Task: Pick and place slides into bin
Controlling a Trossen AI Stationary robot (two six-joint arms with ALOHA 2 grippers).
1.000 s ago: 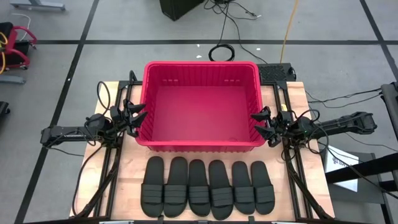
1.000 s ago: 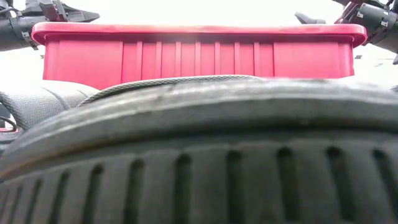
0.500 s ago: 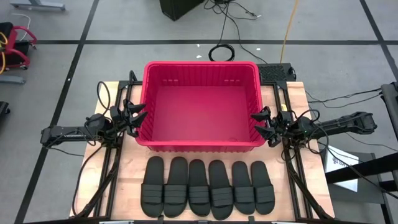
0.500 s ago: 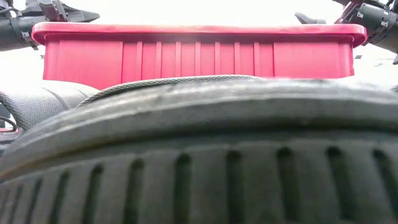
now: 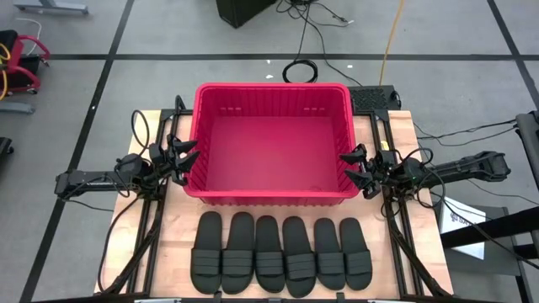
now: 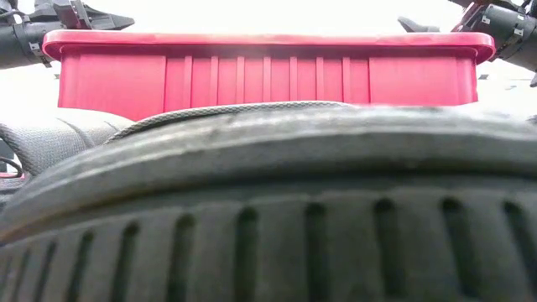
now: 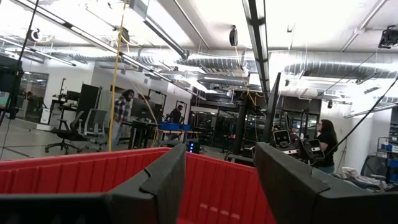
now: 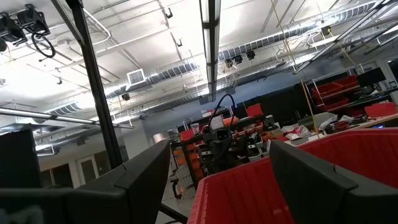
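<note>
Six black slides [image 5: 282,252] lie side by side, soles down, in a row on the wooden table near its front edge; one fills the low view [image 6: 277,210]. The red bin [image 5: 269,189] stands behind them at the table's middle, nothing in it. My left gripper [image 5: 187,158] is open and empty at the bin's left wall. My right gripper [image 5: 352,170] is open and empty at the bin's right wall. Each wrist view looks over the bin's rim [image 7: 74,168] [image 8: 298,162] into the room.
People stand far off in the room in the left wrist view [image 7: 121,109]. Black frame rails [image 5: 147,227] run along the table's left and right sides. Bare wood [image 5: 177,231] shows between the bin and the slides.
</note>
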